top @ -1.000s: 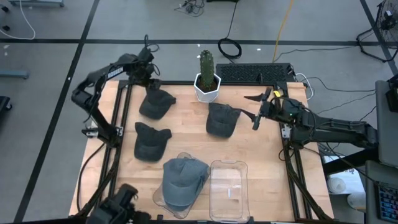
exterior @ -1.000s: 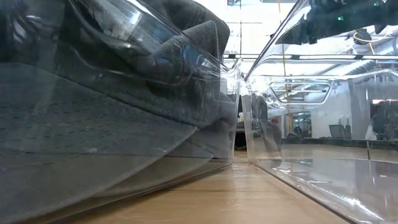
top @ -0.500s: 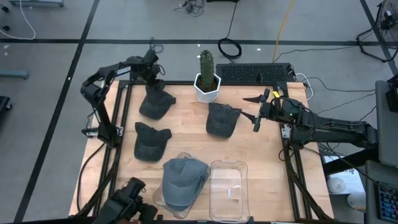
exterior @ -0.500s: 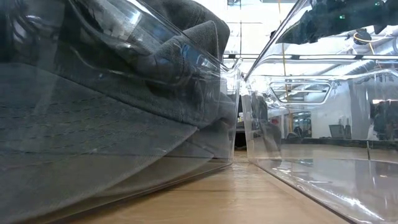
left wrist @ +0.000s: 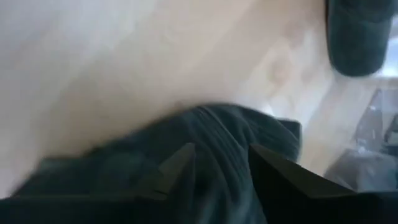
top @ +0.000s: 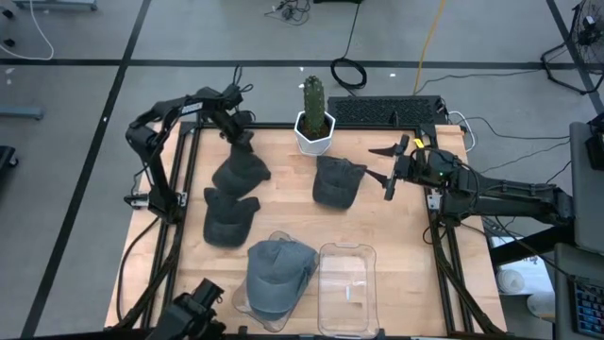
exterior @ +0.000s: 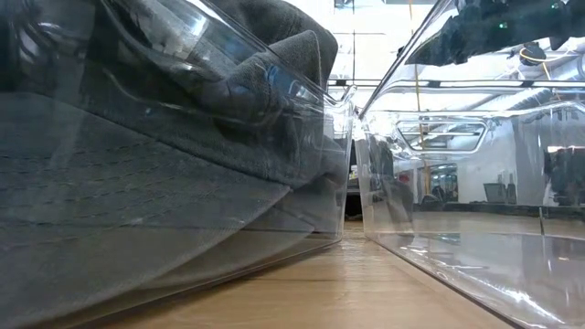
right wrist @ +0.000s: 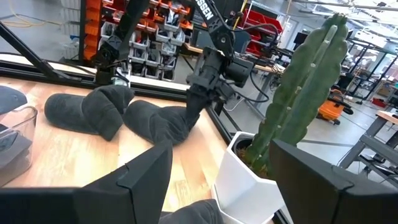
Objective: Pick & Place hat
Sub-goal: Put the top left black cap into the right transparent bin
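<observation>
Bins are sitting side by side at the near table edge: the left clear bin [top: 247, 295] is holding a grey-blue cap [top: 276, 274] that is bulging over its rim, while the right clear bin [top: 346, 288] is showing only its bare floor. In the low view the same cap [exterior: 155, 174] is pressing against the wall of its bin [exterior: 340, 164], with the neighbouring bin [exterior: 457, 210] just beside it. A white pot [top: 314, 133] at the far edge is carrying a green cactus [top: 312, 97].

The left gripper [top: 242, 140] is reaching down onto the far end of a dark hat [top: 242, 171] at the table's far left; the wrist view is showing its fingers [left wrist: 180, 163] spread over the dark ribbed cloth [left wrist: 211, 134] and pressing into it, though whether they are pinching the fabric I cannot tell. A second dark hat [top: 229, 214] is lying just nearer than the gripper, its far edge touching the first hat. A third dark hat [top: 337, 180] is lying off to the gripper's right, near the pot.

The right gripper [top: 390, 166] is hovering with its fingers wide apart, just right of the third hat.

Compared with a second ago, the left gripper has travelled rightwards along the far edge, and the hat under it has slid nearer and rightwards until it meets the second hat. The right arm and both bins are staying where they were.
</observation>
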You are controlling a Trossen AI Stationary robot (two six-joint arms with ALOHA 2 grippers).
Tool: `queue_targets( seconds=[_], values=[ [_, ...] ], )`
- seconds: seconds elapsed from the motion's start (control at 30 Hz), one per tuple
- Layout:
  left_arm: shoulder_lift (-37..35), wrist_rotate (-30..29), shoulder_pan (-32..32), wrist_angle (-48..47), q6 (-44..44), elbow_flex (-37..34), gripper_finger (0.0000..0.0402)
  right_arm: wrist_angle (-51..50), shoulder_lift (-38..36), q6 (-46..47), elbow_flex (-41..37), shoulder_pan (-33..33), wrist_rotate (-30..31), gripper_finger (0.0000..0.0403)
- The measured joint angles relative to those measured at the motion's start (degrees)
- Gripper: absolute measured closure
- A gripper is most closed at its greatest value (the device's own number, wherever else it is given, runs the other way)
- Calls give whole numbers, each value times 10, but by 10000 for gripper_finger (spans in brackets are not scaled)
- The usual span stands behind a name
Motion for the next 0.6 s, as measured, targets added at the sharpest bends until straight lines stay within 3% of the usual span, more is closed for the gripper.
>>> queue_targets(
  seconds=[0.2,0.3,0.4,0.47,0.6],
  values=[
    [-27,-19,-18,-52,71,0,270,-4,0,-1,0,0,0,145],
    [-56,-70,-58,-64,165,0,284,-4,0,-1,0,0,0,145],
    [-93,-113,-118,-48,190,0,296,-4,0,-2,0,0,0,145],
    [-115,-193,-161,-28,154,0,298,-4,0,-3,0,0,0,145],
    [-134,-392,-239,-16,-6,0,286,-4,0,-4,0,0,0,145]
  ],
)
